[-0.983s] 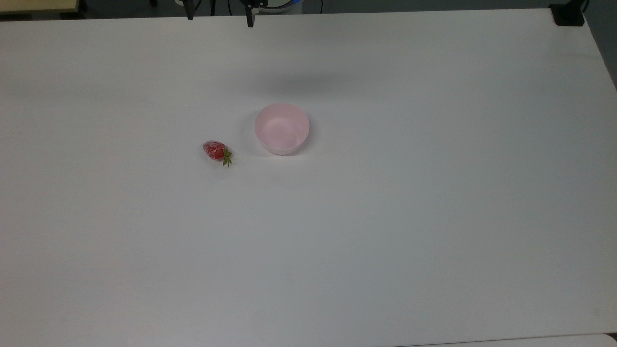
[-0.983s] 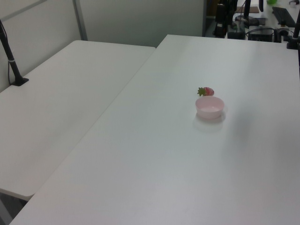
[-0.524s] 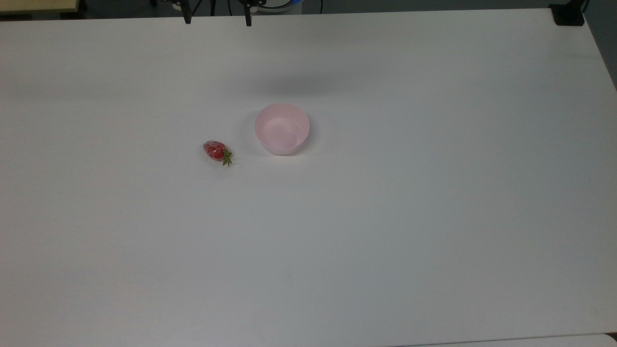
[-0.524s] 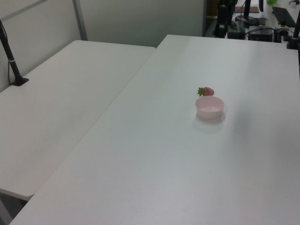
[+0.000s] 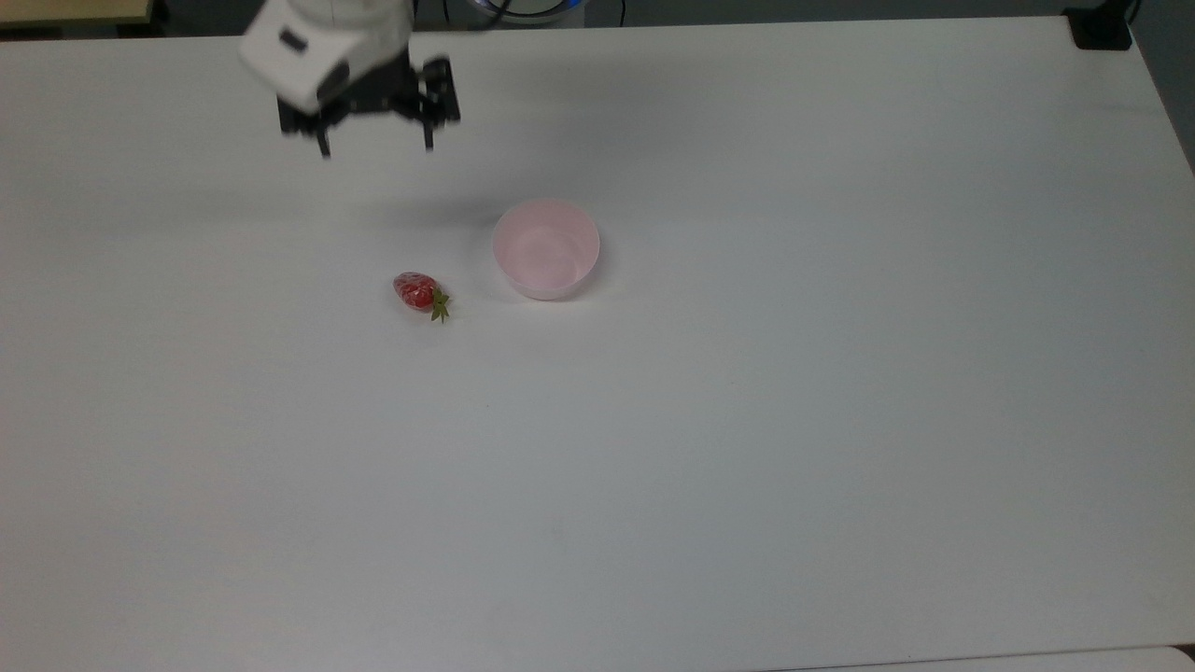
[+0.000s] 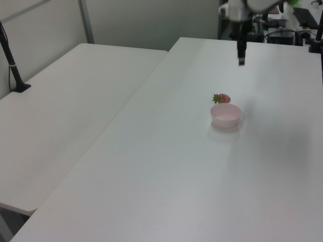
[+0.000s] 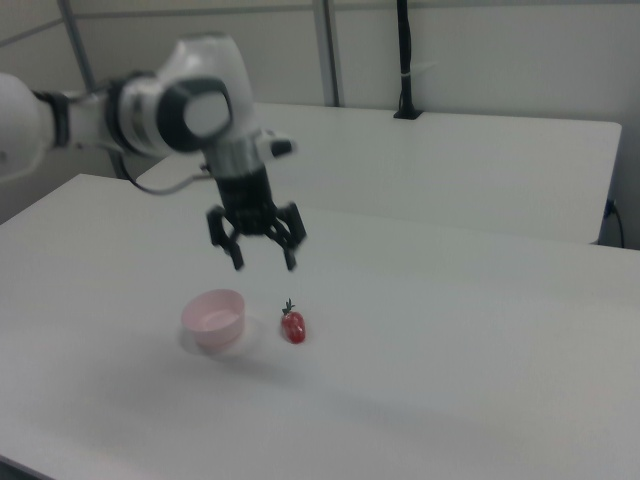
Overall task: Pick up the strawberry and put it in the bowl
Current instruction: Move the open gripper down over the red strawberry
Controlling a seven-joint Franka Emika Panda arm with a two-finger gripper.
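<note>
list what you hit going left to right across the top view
gripper, open and raised above the table → strawberry lying on the table → bowl

Glossy red strawberry (image 5: pixel 416 290) with green cap, plain pale pink bowl (image 5: pixel 546 249), white table (image 5: pixel 747 420).

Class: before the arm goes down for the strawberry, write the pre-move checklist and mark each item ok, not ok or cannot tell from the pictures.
1. Gripper open, holding nothing: ok.
2. Strawberry lying free on the table, apart from the bowl: ok.
3. Bowl upright and empty: ok.
4. Gripper directly above the strawberry: not ok; in the right view it hangs nearer the bowl's side.
5. Fingers lined up across the strawberry's narrow width: cannot tell.
</note>
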